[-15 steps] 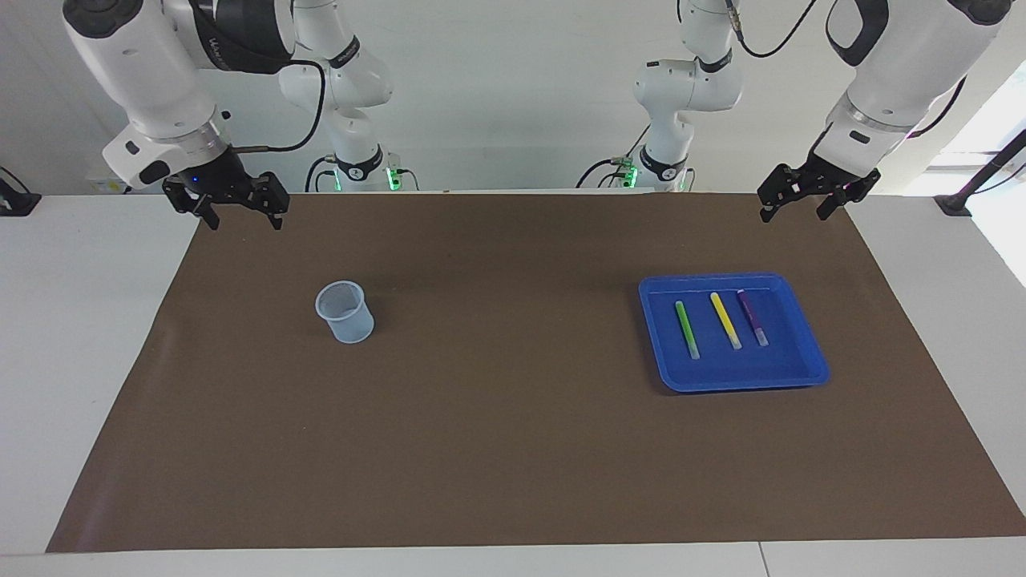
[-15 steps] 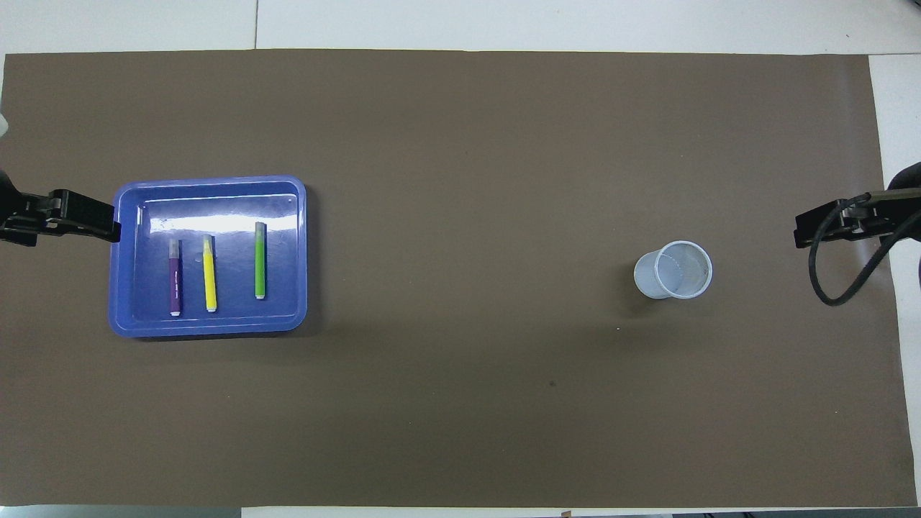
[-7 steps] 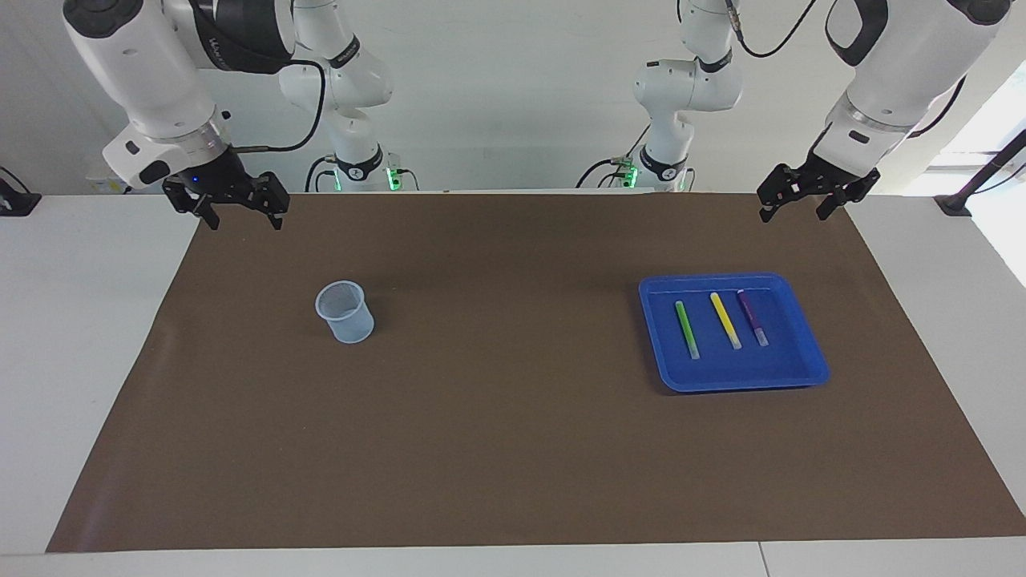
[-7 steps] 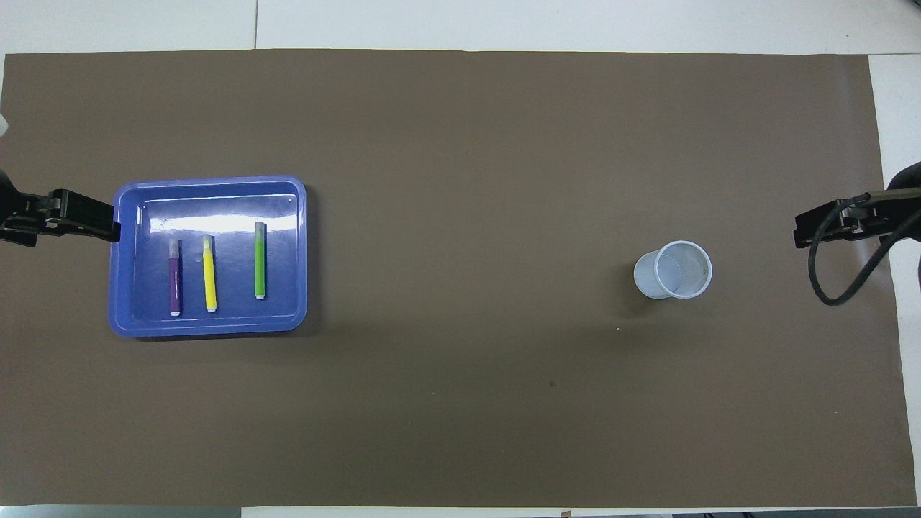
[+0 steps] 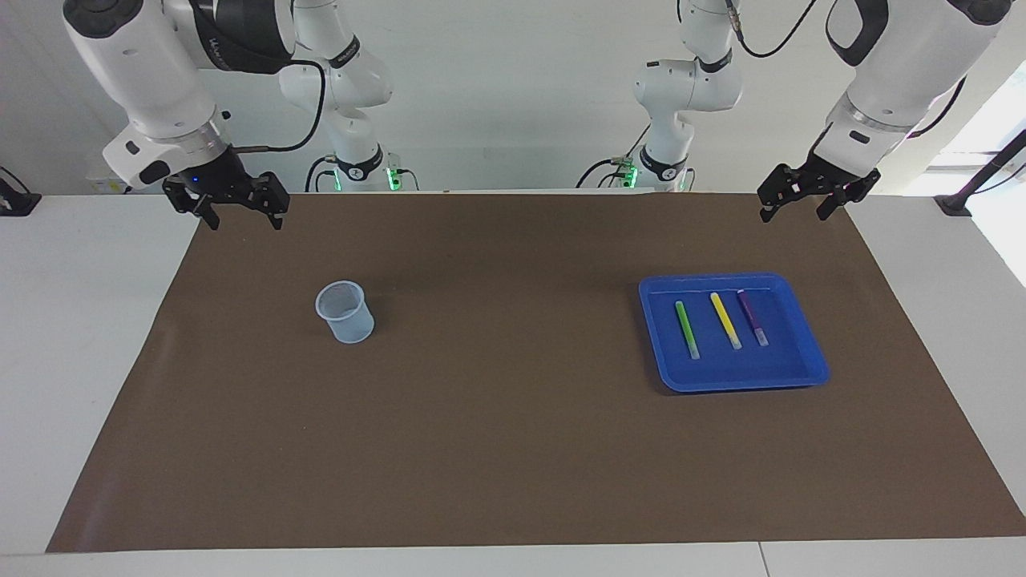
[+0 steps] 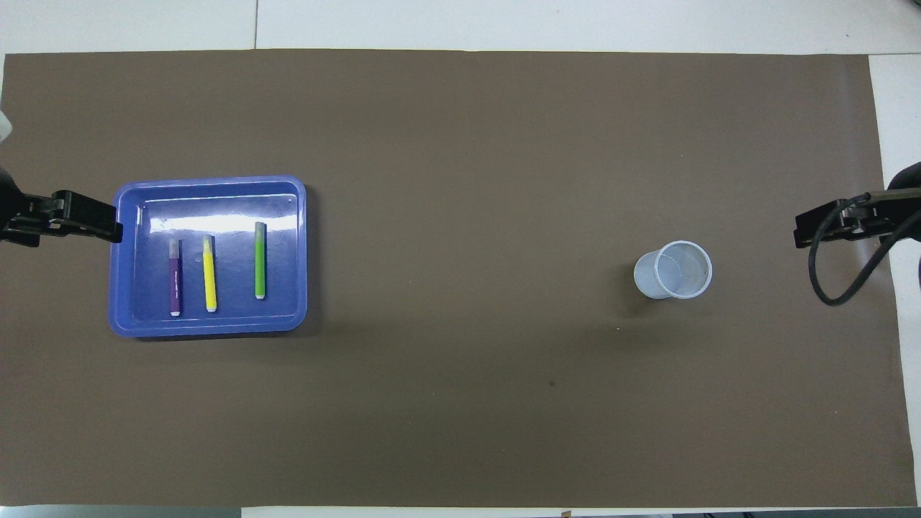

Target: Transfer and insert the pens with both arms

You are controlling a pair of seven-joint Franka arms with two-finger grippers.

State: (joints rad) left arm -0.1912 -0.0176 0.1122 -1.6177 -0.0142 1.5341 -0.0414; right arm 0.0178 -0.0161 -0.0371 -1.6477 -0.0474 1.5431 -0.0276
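I have a blue tray point(image 5: 809, 353) toward the left arm's end of the table point(image 5: 80, 320), sitting on the brown mat point(image 5: 513, 449). In it lie three pens side by side, apart from one another and all flat on the tray floor: the green pen point(image 5: 687, 328), the yellow pen point(image 5: 725, 320) and the purple pen point(image 5: 753, 317). In the facing view each runs roughly from 12 to 6 o'clock, with its pale end at 6. The purple pen lies closest to the left arm's end of the table, the yellow pen is in the middle, and the green pen is on the side toward the cup.

Toward the right arm's end stands a pale translucent cup point(image 5: 345, 311), upright with its mouth up. I see nothing inside it, though its see-through wall makes that hard to judge.

My left hand point(image 5: 803, 210) hangs in the air over the mat's edge at about 1 o'clock from the tray in the facing view, open and holding nothing. My right hand point(image 5: 244, 219) hangs over the mat's corner at about 11 o'clock from the cup, also open and empty.

In the overhead view both hands are cut off at the frame's sides, so only dark tips show, and a cable loop hides part of the right one. A glare patch across the tray floor washes out part of it above the pens.
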